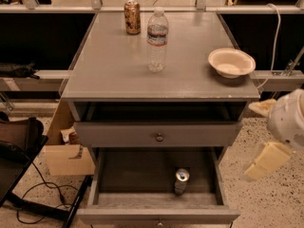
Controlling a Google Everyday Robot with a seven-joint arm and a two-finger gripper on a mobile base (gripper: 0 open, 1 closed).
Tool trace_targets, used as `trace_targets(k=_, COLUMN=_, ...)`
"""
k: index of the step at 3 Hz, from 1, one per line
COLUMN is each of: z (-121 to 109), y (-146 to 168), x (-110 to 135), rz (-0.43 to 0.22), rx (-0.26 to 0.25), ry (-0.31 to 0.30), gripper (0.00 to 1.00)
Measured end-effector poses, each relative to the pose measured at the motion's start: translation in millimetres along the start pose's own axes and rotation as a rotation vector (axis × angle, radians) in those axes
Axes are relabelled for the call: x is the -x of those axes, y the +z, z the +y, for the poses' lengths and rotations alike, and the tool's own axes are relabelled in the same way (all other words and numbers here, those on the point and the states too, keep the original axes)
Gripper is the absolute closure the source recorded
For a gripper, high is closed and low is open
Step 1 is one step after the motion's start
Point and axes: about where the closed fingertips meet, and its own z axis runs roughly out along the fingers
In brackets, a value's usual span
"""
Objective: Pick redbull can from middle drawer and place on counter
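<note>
Slim silver-grey redbull can (pixel 181 181) stands upright in the open grey middle drawer (pixel 156 213). Cream gripper (pixel 268 158) is right of cabinet, well apart; open. Clear plastic water bottle (pixel 157 41), white bowl (pixel 231 62) on flat grey counter (pixel 114 65).

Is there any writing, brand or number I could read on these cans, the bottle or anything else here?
No text reads clearly.
On the water bottle: label too blurred.
On the brown-orange can: print too blurred.
On the redbull can in the middle drawer: nothing legible.
On the end effector, right of that drawer: no writing.
</note>
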Motion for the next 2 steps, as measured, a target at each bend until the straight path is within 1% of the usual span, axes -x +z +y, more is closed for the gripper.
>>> trace_targets(k=1, z=18, y=49, x=-20, rz=-0.136, rx=0.013, ry=0.046, gripper=0.00)
trace_targets(k=2, z=31, y=81, x=-30, rz=-0.251, rx=0.030, ry=0.073, gripper=0.00)
